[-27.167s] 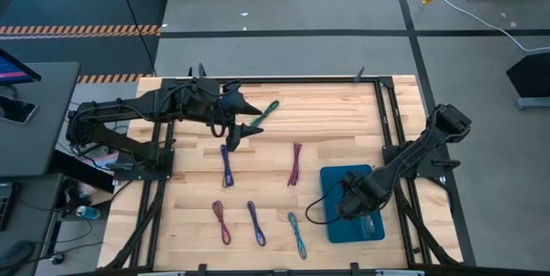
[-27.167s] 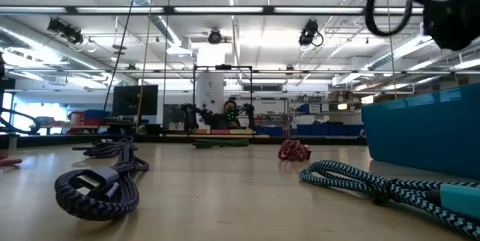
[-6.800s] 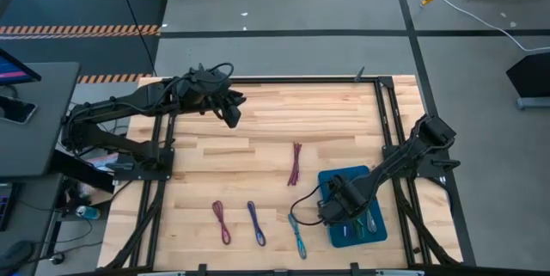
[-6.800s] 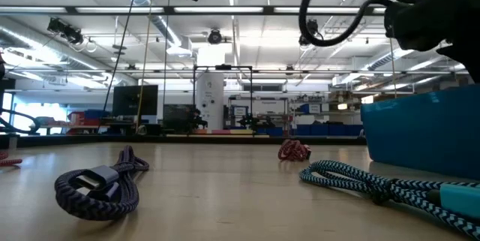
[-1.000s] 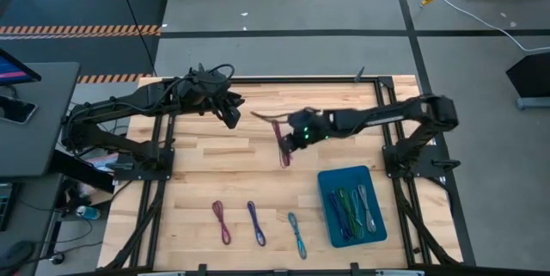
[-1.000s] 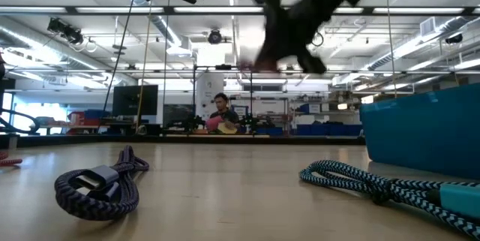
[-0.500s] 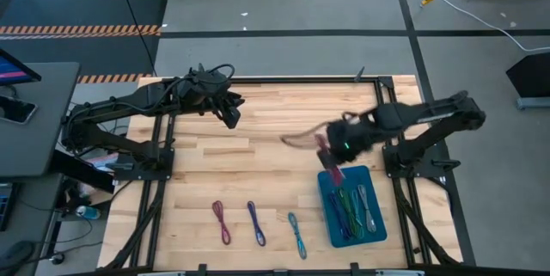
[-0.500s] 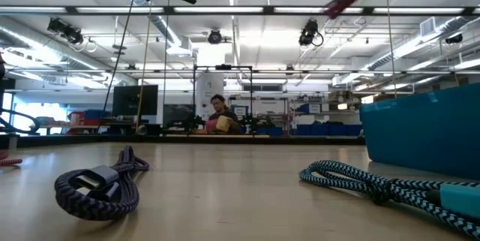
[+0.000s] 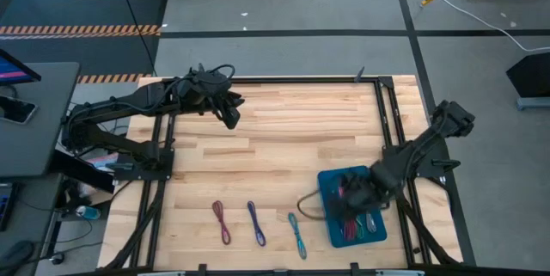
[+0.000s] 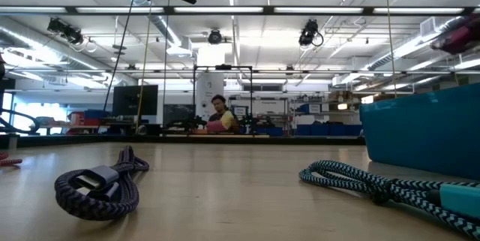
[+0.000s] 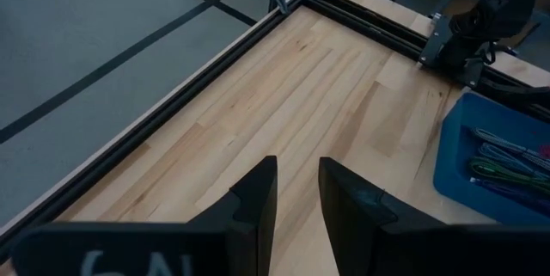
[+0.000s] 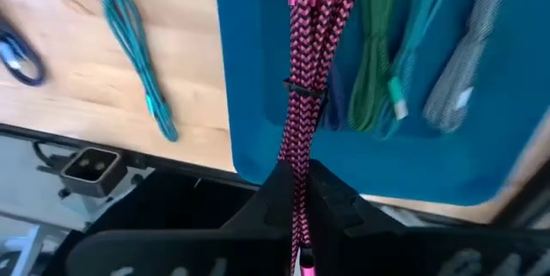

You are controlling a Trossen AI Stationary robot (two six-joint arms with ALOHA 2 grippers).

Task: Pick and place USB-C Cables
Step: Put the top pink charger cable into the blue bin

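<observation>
1. Maroon cable (image 12: 302, 87) hung clamped in the right gripper (image 12: 296, 192), directly over the blue bin (image 9: 330, 181).
2. Its long axis ran parallel to the cables already binned (image 12: 412, 61).
3. The left gripper (image 11: 296, 192) waited far off, fingers parted, holding nothing.

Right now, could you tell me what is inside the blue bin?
The blue bin holds a green cable, a teal cable and a grey cable. The right gripper hangs the maroon cable over it, hiding a darker cable beneath.
</observation>
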